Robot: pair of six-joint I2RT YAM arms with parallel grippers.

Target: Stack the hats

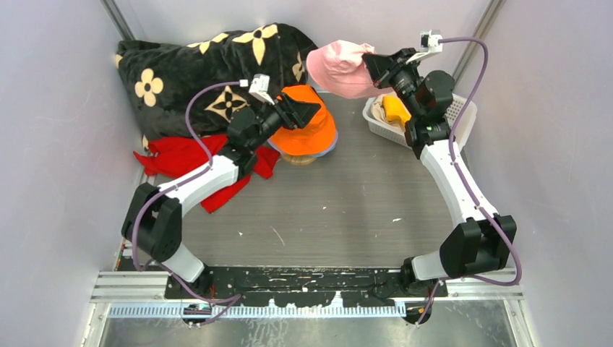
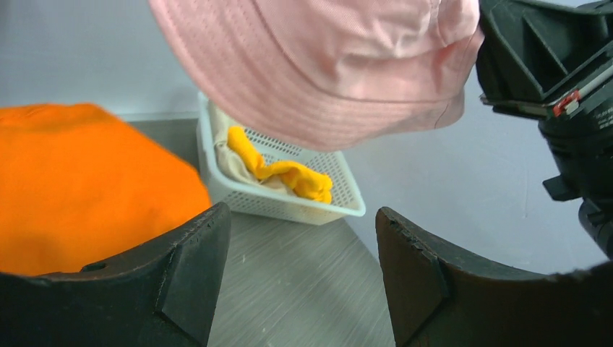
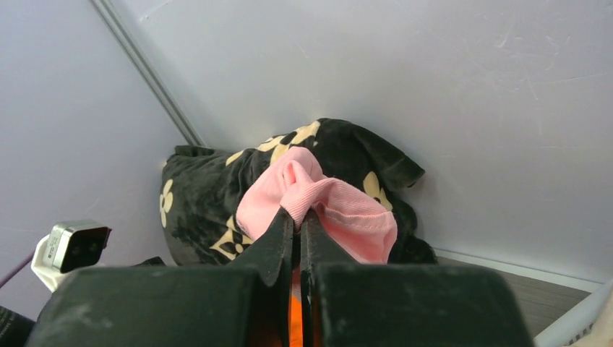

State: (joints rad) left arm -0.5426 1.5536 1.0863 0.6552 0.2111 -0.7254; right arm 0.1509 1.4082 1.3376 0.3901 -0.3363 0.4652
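Observation:
My right gripper [image 1: 370, 65] [image 3: 298, 213] is shut on a fold of the pink hat [image 1: 338, 69] [image 3: 347, 217] and holds it in the air near the back wall. The orange hat [image 1: 309, 129] [image 2: 79, 181] lies crown-up on the table below and to its left, with a paler brim edge peeking out under it. Over the orange hat's left side my left gripper [image 1: 303, 112] [image 2: 300, 238] stands open, nothing between its fingers. A yellow hat [image 1: 395, 108] [image 2: 289, 173] and a beige hat [image 2: 231, 163] lie in the white basket [image 1: 463, 119] [image 2: 289, 206].
A black plush blanket with cream flowers [image 1: 195, 69] [image 3: 209, 195] is piled in the back left corner. A flat red cloth [image 1: 181, 155] lies under my left arm. Grey walls close in the table on three sides.

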